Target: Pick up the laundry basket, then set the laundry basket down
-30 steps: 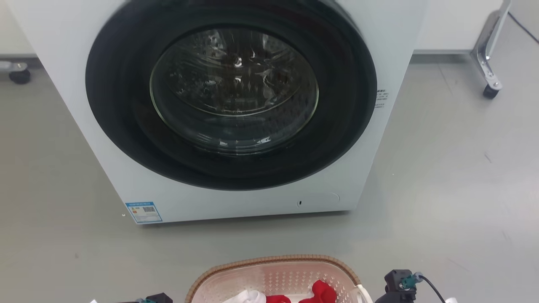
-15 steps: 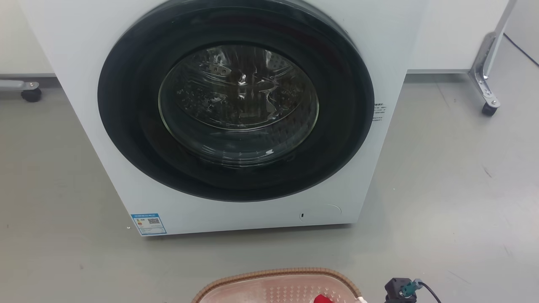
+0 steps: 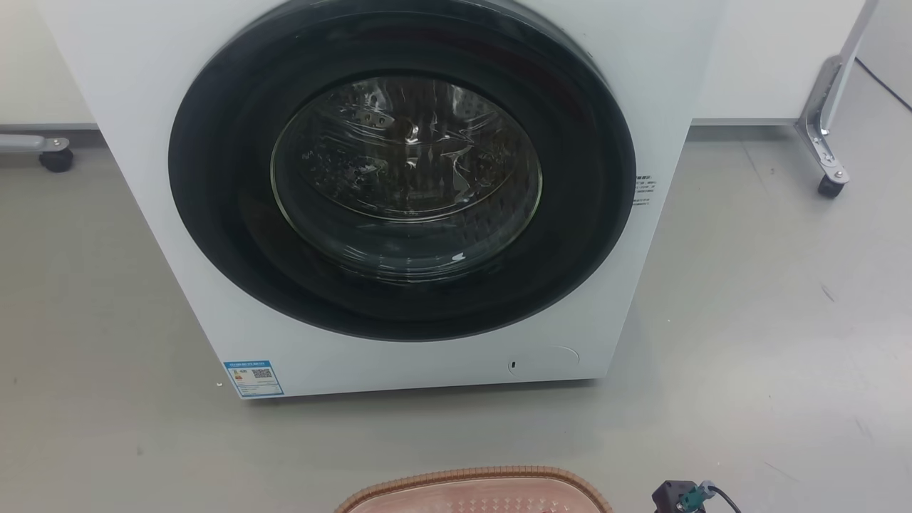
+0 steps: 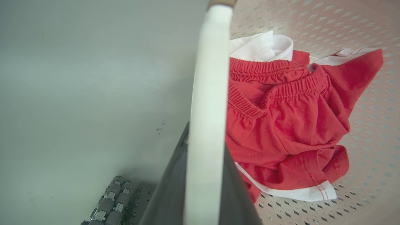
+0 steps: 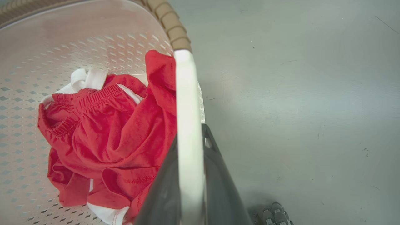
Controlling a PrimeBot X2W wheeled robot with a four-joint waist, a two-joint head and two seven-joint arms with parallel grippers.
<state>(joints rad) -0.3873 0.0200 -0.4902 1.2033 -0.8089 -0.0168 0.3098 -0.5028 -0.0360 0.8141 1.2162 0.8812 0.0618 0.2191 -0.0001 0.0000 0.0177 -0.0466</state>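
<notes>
cream-pink plastic under a brown woven rim: the laundry basket (image 3: 474, 473) is low in front of the washing machine (image 3: 406, 178), held between both arms, long axis running side to side, so neither arm is nearer. the left claw (image 4: 206, 140) is clamped on the left handle (image 4: 210, 62), one finger inside the wall, one outside; the right claw (image 5: 190, 134) pinches the right handle (image 5: 185, 87) likewise. both point steeply down toward the grey floor (image 5: 297, 93). red shorts (image 4: 281, 118) lie inside. whether the base is off the floor, i cannot tell.

A laundry test room — front-loading washing machine (image 3: 399, 192) on bare grey floor (image 3: 769, 320).
</notes>
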